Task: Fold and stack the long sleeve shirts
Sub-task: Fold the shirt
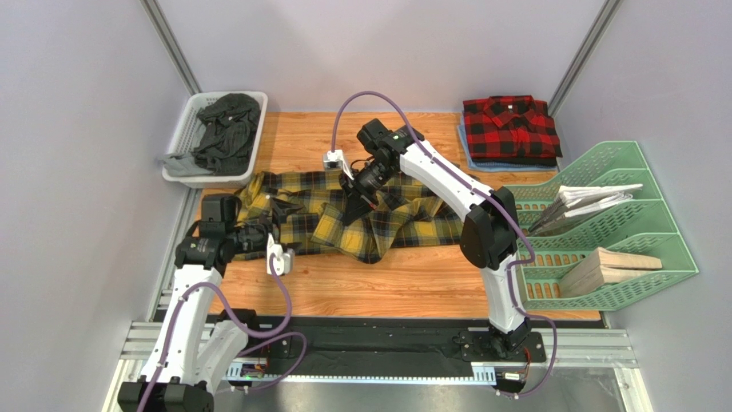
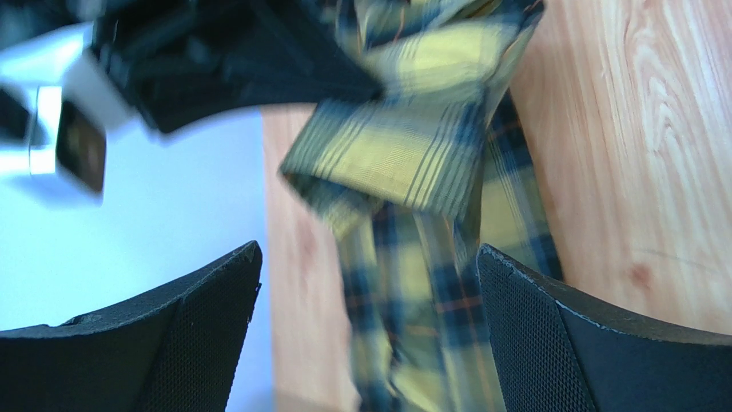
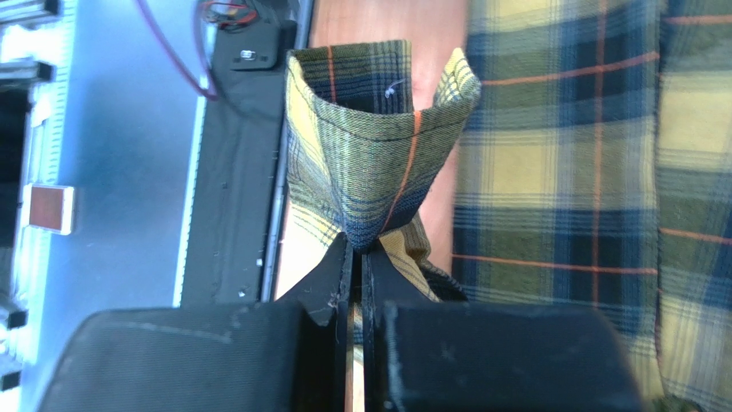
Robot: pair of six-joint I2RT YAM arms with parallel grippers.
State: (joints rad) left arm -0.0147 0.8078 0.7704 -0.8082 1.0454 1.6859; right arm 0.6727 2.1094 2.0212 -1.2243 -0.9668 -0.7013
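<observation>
The yellow shirt (image 1: pixel 412 225) lies rumpled across the middle of the counter (image 1: pixel 412 283), its long axis running left to right, not yet folded. The red shirt (image 1: pixel 511 129) sits folded at the far right corner, well apart from it. The right arm (image 1: pixel 447 180) reaches over the yellow shirt's middle. The right jaws are pinched tight on a ridge of plaid, which stands up from them like a little tent in the right wrist view. The left jaws gape wide with nothing in them, high over the shirt's left end. In the left wrist view a strip of plaid, a sleeve I'd guess, runs straight ahead between the two fingers (image 2: pixel 558 343). The left arm (image 1: pixel 185 300) is the nearer one to that end. I'd judge the next grip needs the left jaws to go right and close on the cloth the right jaws hold up.
</observation>
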